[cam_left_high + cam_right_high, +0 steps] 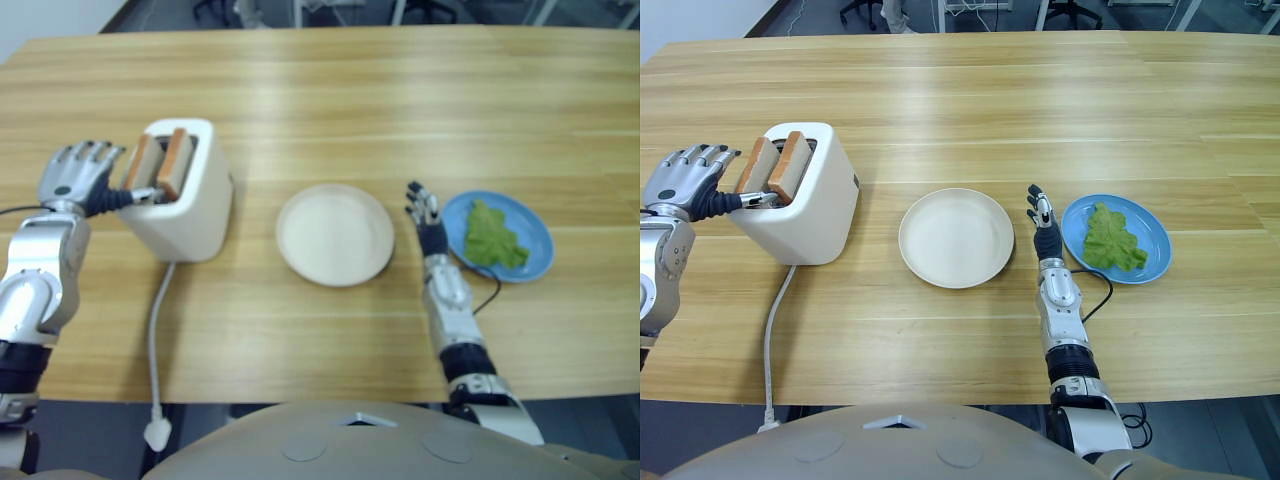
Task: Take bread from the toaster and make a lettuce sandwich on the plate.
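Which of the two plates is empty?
The cream plate in the middle, beside the toaster; the blue plate on the right holds the lettuce.

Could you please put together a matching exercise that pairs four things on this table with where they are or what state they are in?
Things:
1. bread
2. lettuce
3. cream plate
4. right hand

Places or states:
A. between the two plates, fingers open
B. standing in the toaster
C. lying on the blue plate
D. holding nothing, mid-table

Pairs: 1-B, 2-C, 3-D, 4-A
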{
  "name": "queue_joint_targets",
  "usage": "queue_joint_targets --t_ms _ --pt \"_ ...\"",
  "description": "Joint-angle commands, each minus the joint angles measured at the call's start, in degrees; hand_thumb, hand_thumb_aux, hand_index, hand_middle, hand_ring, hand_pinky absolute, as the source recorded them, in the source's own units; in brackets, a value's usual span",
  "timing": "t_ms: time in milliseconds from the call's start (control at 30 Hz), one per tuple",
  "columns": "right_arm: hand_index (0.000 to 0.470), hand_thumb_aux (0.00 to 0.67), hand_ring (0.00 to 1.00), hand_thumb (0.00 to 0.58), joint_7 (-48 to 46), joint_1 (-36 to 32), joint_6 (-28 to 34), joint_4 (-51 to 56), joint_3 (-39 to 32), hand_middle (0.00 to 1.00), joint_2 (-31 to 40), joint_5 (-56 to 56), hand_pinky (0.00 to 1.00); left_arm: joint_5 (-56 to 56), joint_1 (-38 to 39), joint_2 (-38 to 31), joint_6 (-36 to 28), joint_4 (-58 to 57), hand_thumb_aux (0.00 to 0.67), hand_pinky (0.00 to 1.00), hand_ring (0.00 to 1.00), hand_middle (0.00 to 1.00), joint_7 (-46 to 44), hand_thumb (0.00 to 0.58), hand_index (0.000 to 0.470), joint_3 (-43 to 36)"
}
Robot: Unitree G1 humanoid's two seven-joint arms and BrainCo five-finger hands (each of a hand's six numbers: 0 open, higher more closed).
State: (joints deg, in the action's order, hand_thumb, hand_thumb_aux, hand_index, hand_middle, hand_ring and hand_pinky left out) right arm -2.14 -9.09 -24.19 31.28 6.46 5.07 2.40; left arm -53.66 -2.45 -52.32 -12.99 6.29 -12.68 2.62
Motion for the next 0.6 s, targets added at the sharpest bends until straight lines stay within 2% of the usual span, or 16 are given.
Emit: queue_joint_targets --t_ms 33,67,100,133,167,200,233,267,300,333,367,400,467,600 --pt "0.000 0.000 0.00 0.000 0.18 0.55 0.40 0.62 0.06 0.00 -0.11 -0.12 0.00 0.53 0.35 0.21 0.15 -1.59 0.000 0.00 0.00 0.00 -0.83 0.000 0.000 -0.63" --pt "0.000 0.000 0.00 0.000 0.19 0.56 0.41 0.64 0.06 0.00 -0.10 -0.13 0.00 0.57 0.34 0.22 0.17 -1.66 0.037 0.00 0.00 0.00 -0.79 0.062 0.025 -0.62" --pt "0.000 0.000 0.00 0.000 0.19 0.56 0.44 0.65 0.06 0.00 -0.09 -0.14 0.00 0.63 0.33 0.23 0.20 -1.69 0.200 0.00 0.00 0.00 -0.74 0.294 0.137 -0.59" --pt "0.000 0.000 0.00 0.000 0.19 0.55 0.46 0.68 0.05 0.00 -0.09 -0.15 0.00 0.73 0.30 0.25 0.25 -1.72 0.363 0.00 0.00 0.00 -0.69 0.458 0.249 -0.54" --pt "0.000 0.000 0.00 0.000 0.18 0.54 0.47 0.71 0.04 0.00 -0.08 -0.16 0.00 1.01 0.28 0.32 0.44 -1.78 0.363 0.00 0.00 0.00 -0.50 0.458 0.249 -0.43" --pt "0.000 0.000 0.00 0.000 0.16 0.52 0.48 0.74 0.03 0.00 -0.08 -0.16 0.00 1.57 0.20 0.46 0.72 -1.91 0.491 0.00 0.00 0.00 -0.35 0.539 0.337 -0.27" --pt "0.000 0.000 0.00 0.000 0.21 0.62 0.47 0.65 0.07 0.00 -0.07 -0.15 0.00 2.04 -0.11 0.63 1.03 -2.20 0.670 0.00 0.00 0.00 -0.29 0.580 0.460 -0.35" --pt "0.000 0.000 0.00 0.000 0.25 0.67 0.47 0.61 0.09 0.00 -0.08 -0.15 0.00 2.31 -0.35 0.76 1.28 -2.45 0.670 0.22 0.22 0.22 -0.06 0.580 0.460 -0.48" --pt "0.000 0.000 0.00 0.000 0.23 0.66 0.48 0.62 0.08 0.00 -0.06 -0.15 0.00 2.66 -0.42 0.95 1.56 -2.47 0.670 0.22 0.22 0.22 0.45 0.580 0.460 -0.46" --pt "0.000 0.000 0.00 0.000 0.17 0.62 0.51 0.63 0.05 0.00 -0.04 -0.16 0.00 2.92 -0.38 1.14 1.74 -2.18 0.670 0.52 0.52 0.52 0.98 0.580 0.460 -0.38" --pt "0.000 0.000 0.00 0.000 0.13 0.57 0.56 0.65 0.01 0.00 -0.04 -0.18 0.00 3.11 -0.37 1.27 1.95 -1.77 0.670 0.63 0.63 0.63 1.57 0.580 0.460 -0.27" --pt "0.000 0.000 0.00 0.000 0.07 0.57 0.60 0.64 -0.02 0.00 0.01 -0.19 0.00 3.32 -0.45 1.45 2.33 -1.23 0.670 0.63 0.63 0.63 2.33 0.580 0.460 -0.08" --pt "0.000 0.000 0.00 0.000 0.01 0.67 0.65 0.63 0.00 0.00 0.10 -0.21 0.00 3.38 -0.97 1.73 3.47 -0.47 0.670 0.72 0.72 0.72 4.17 0.580 0.460 0.12" --pt "0.000 0.000 0.00 0.000 0.03 0.79 0.62 1.00 0.02 0.00 0.24 -0.32 0.00 3.94 -1.65 2.68 6.26 1.54 0.670 0.80 0.80 0.80 8.19 0.580 0.460 0.82"
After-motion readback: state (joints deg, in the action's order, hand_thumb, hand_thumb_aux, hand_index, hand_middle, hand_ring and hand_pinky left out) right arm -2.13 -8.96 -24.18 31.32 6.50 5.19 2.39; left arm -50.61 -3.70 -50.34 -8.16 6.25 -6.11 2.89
